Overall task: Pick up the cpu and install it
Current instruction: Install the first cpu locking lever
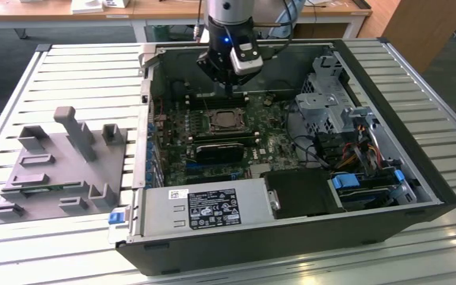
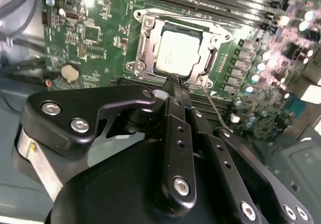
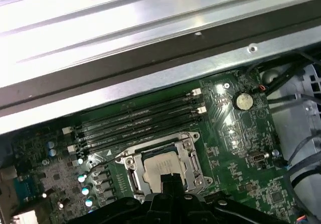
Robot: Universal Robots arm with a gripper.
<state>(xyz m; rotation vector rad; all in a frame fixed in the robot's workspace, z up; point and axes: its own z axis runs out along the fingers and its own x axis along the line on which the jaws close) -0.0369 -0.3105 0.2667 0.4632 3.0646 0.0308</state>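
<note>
Power supply (image 1: 204, 209): we see the grey box at the near edge of the open computer case (image 1: 418, 172), which lies on its side on the slatted tabletop (image 1: 78, 65).
Fixture (image 1: 57, 172): we see a grey plastic block set on the tabletop, right beside the case, on the exterior view's left.
Motherboard (image 1: 272, 133): we see the green board on the floor of the case, beyond the power supply.
Cpu (image 2: 176, 54): we find the silvery square chip lying flat inside the socket frame (image 2: 145, 43) on the motherboard; it also appears in the first wrist view (image 3: 161, 166) and the exterior view (image 1: 225, 120).
Gripper (image 2: 175, 78): we see it just above the far edge of the socket in the exterior view (image 1: 228, 89), empty.
Fingers (image 2: 176, 96): in the second wrist view we see them pressed together, tips close to the rim of the cpu; whether they touch it we cannot tell.
Memory slots (image 3: 138, 126): we see the black slots just beside the socket, on its far side.
Coin cell (image 3: 244, 101): we see it on the motherboard, apart from the socket.
</note>
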